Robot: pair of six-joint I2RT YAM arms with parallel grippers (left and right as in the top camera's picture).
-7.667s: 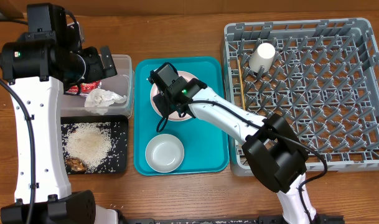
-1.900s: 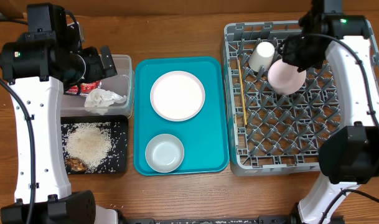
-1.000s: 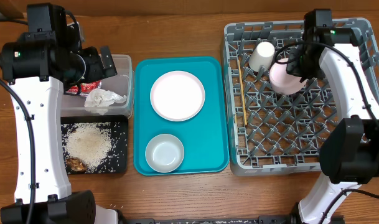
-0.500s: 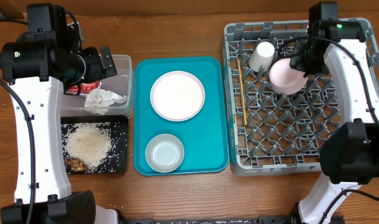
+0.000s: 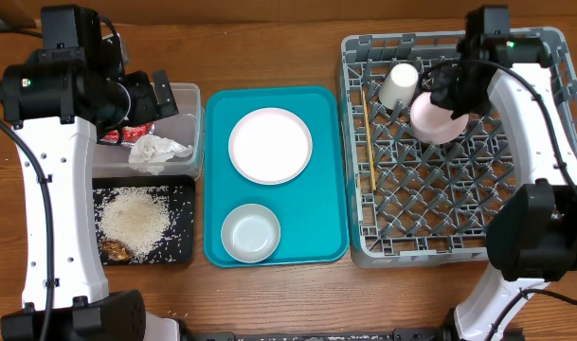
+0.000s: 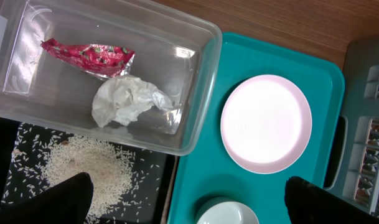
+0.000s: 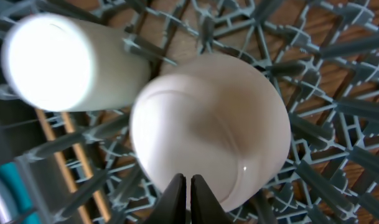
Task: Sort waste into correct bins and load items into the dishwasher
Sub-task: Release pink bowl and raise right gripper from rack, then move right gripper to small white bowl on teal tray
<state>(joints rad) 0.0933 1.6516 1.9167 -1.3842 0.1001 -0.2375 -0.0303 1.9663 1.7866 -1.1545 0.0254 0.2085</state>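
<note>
Overhead: the right gripper (image 5: 454, 95), jaws shut and empty over the pinkish bowl (image 5: 438, 121), has carried it off the teal tray (image 5: 335, 170) and lowered it, upturned, into the dish rack (image 5: 553, 43), with the white cup (image 5: 399, 85) just beside the jaws.

Left wrist: the left gripper (image 6: 189, 193) hangs spread wide and empty, with the clear tub (image 6: 201, 81) and pale pink plate (image 6: 266, 123) below it.

Right wrist: the closed fingertips hold nothing; the bowl is already let go. The plate still waits to be loaded.

pinkish bowl (image 5: 436, 123) now in dish rack (image 5: 459, 227)
</note>
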